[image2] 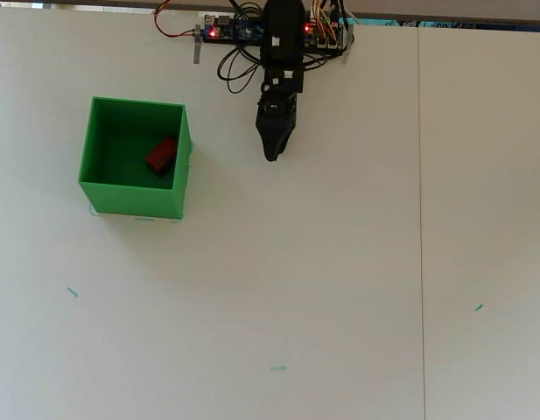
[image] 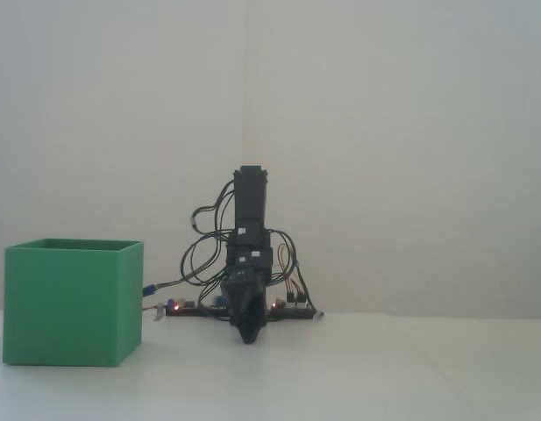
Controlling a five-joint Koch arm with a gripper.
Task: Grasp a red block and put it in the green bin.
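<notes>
The green bin [image2: 134, 196] stands on the white table at the left in the overhead view and at the lower left in the fixed view [image: 70, 303]. The red block [image2: 161, 156] lies inside it near the right wall, tilted; the fixed view hides it behind the bin's wall. My black gripper [image2: 271, 155] hangs folded in front of the arm's base, pointing down at the table [image: 248, 338], to the right of the bin and apart from it. Its jaws look closed together and hold nothing.
The arm's base with circuit boards and wires [image2: 252, 31] sits at the table's far edge. A seam [image2: 420, 219] runs down the table on the right. Small green tape marks [image2: 72, 292] dot the near part of the table.
</notes>
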